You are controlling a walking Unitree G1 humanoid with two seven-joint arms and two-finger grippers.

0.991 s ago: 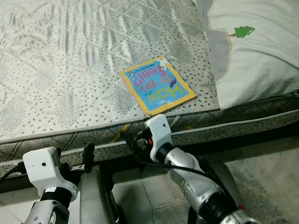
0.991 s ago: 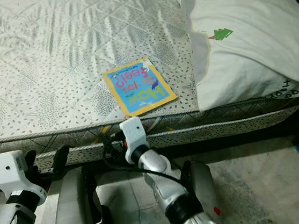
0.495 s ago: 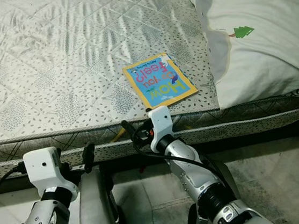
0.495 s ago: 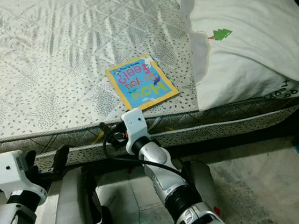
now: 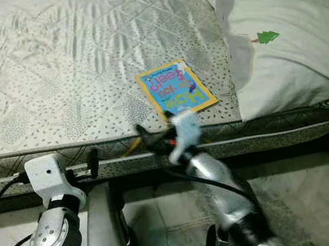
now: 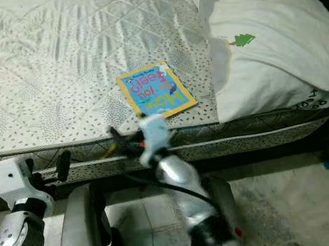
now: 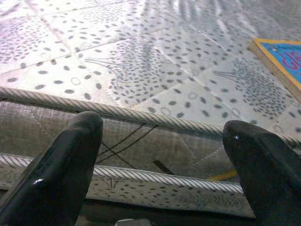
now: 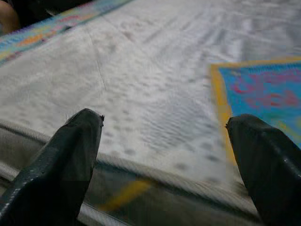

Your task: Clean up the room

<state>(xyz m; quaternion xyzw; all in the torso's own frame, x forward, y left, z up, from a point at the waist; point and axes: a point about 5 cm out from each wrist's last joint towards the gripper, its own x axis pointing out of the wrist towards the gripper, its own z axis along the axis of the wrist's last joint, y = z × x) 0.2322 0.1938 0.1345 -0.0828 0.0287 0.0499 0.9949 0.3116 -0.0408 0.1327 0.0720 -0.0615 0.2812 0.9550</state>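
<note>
The right gripper has risen to the mattress edge, fingers spread wide and empty, just near of the book lying beside the pillow; the left gripper waits open, empty, lower left

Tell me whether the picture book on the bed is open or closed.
Closed. The book lies flat on the mattress with its yellow-bordered blue cover facing up, no pages showing, beside the pillow.
</note>
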